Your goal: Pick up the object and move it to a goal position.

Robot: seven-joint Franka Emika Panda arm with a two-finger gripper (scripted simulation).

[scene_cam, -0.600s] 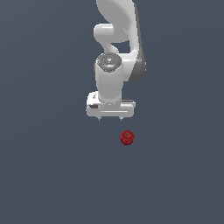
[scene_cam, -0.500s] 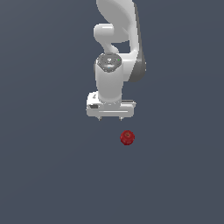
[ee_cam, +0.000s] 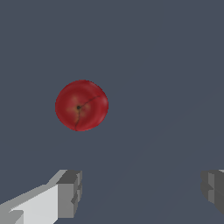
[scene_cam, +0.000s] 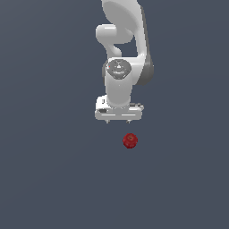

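Note:
The object (scene_cam: 130, 141) is a small dark red ball lying on the grey floor, a little toward the exterior view's right of the arm. The wrist view shows the object (ee_cam: 81, 105) as a round red apple-like lump with a dark stem spot. My white gripper (scene_cam: 118, 121) hangs above the floor, just behind the object and apart from it. Its fingertips (ee_cam: 70, 194) are spread wide with nothing between them, so the gripper (ee_cam: 142, 192) is open. The object sits off to one side of the gap, not between the fingers.
A plain dark grey floor (scene_cam: 53, 179) fills both views. The white arm (scene_cam: 123, 40) rises behind the gripper in the exterior view.

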